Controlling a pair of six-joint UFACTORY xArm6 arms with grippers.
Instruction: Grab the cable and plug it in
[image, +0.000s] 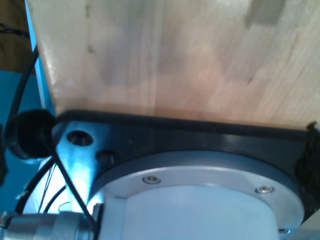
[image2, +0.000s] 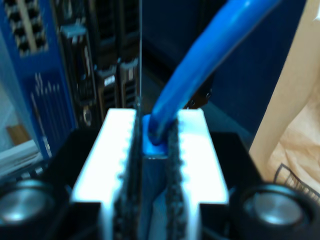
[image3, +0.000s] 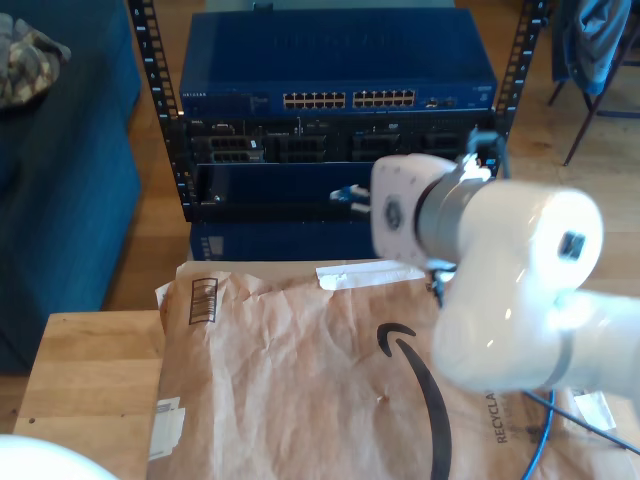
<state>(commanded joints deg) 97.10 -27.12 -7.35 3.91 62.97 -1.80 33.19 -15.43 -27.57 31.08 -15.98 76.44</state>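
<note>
1. A blue equipment rack (image3: 330, 110) stands at the far side of the exterior view, beyond a wooden worktop (image3: 80, 380) covered by brown paper (image3: 320, 380).
2. My second claw (image2: 152, 145) is clenched on the cable (image2: 210, 55) — its end sits between the pads, close to the rack.
3. My first claw — it is open; its camera faces the worktop (image: 175, 55).

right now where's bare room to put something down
On the brown paper between the barcode label and the printed arrow, and on the bare wooden table at the exterior view's left. The exterior view's right is crowded by the white arm, my second gripper and the cable.
</note>
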